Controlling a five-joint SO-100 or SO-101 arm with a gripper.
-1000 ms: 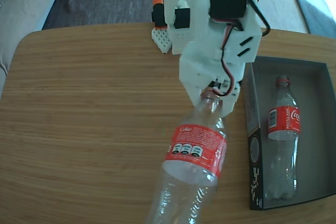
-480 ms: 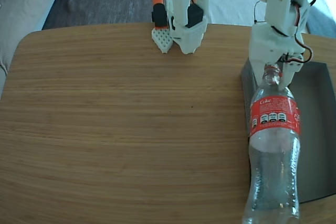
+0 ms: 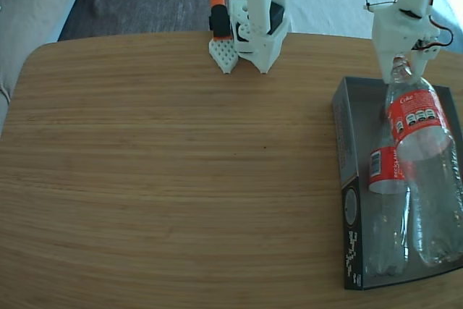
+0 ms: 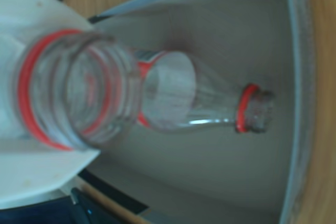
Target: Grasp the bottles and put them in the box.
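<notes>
My white gripper [image 3: 399, 65] is shut on the neck of a clear Coca-Cola bottle [image 3: 427, 164] with a red label, holding it tilted over the box [image 3: 346, 171], its base low inside near the front right. A second bottle [image 3: 385, 200] lies flat in the box, just left of the held one. In the wrist view the held bottle's open mouth [image 4: 73, 95] with its red ring fills the left, pressed against a white finger [image 4: 31, 35]. Past it lies the other bottle's neck [image 4: 252, 111] on the grey box floor [image 4: 210, 166].
The box sits at the right edge of the wooden table [image 3: 166, 171]. The arm's white base [image 3: 260, 19] and an orange-and-black part [image 3: 218, 12] stand at the table's far edge. A sofa [image 3: 29, 5] lies beyond the left corner.
The arm has swung right, carrying the bottle from the table's middle to over the box. The bottle's base has come down inside the box beside the other bottle.
</notes>
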